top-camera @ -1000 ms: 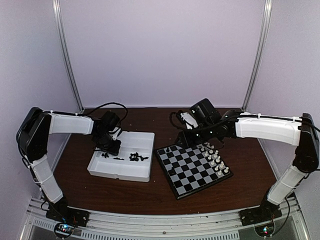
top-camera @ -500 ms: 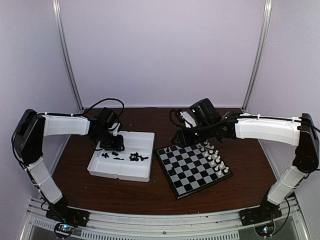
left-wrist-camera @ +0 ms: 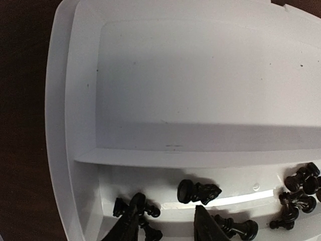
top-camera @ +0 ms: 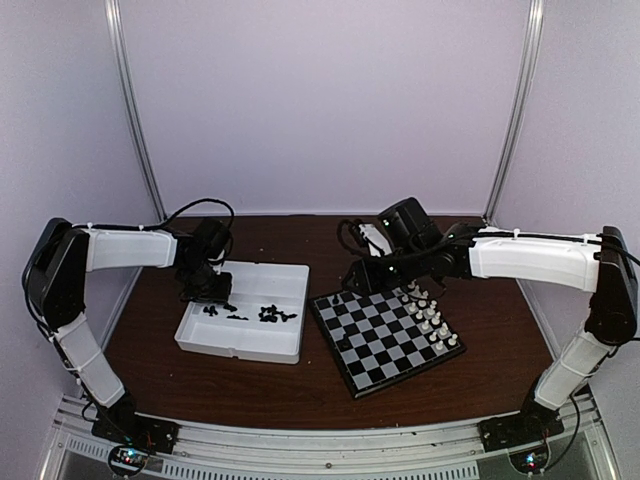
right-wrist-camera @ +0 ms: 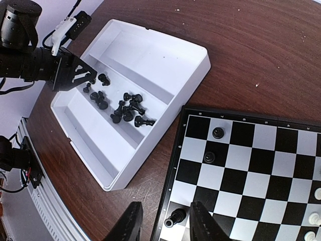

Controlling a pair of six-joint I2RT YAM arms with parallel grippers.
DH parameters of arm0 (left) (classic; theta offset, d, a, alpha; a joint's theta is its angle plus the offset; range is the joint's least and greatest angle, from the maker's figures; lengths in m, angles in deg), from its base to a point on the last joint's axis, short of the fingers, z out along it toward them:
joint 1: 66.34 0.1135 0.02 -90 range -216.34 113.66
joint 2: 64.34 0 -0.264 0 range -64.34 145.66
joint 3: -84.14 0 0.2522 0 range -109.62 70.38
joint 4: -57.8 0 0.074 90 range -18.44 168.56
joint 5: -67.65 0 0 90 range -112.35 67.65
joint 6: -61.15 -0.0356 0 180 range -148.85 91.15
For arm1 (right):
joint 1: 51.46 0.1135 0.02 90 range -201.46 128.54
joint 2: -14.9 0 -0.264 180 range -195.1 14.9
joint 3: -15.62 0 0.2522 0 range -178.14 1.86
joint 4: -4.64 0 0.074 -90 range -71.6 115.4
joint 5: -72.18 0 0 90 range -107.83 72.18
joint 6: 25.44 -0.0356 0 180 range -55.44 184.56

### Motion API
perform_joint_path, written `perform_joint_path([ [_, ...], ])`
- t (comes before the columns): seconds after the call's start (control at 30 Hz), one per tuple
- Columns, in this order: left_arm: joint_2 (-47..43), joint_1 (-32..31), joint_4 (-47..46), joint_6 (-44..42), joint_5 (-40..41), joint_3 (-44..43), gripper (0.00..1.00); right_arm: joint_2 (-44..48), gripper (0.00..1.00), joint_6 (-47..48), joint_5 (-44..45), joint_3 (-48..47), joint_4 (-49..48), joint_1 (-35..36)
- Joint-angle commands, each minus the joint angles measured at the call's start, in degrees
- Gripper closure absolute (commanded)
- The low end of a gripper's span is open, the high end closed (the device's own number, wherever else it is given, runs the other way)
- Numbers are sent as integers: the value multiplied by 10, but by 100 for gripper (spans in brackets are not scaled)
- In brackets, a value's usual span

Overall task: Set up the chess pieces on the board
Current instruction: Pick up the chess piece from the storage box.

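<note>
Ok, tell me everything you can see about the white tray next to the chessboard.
The white tray looks like moulded plastic: rectangular, raised rim, ridges dividing it into long compartments. It lies flat on the dark wooden table, left of the chessboard, with a gap between. Loose black chess pieces lie tumbled in one compartment; the rest look bare. The left gripper hangs open over its far left end.
</note>
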Motion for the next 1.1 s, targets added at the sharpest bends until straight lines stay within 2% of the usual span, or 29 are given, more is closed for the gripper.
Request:
perform_joint_path([
  [0.0,5,9,17,40,5,-13,61,-2,65,-3,-4,-7,-9,4],
  [0.2,4,7,-11,140,-33,-6,62,-2,65,-1,-2,-8,-9,4],
  [0.3,10,-3,-14,165,1,-9,62,-4,65,-2,-5,-8,-11,4],
  [0.5,38,-13,51,216,64,-46,60,5,65,1,-1,-1,-11,4],
  [0.73,50,-31,55,271,67,-60,59,7,65,1,-3,8,-16,4],
  [0.87,54,-42,57,322,78,-62,54,14,65,4,-2,15,-20,4],
  [1.07,86,-49,93,372,93,-95,52,26,65,14,2,27,-17,3],
])
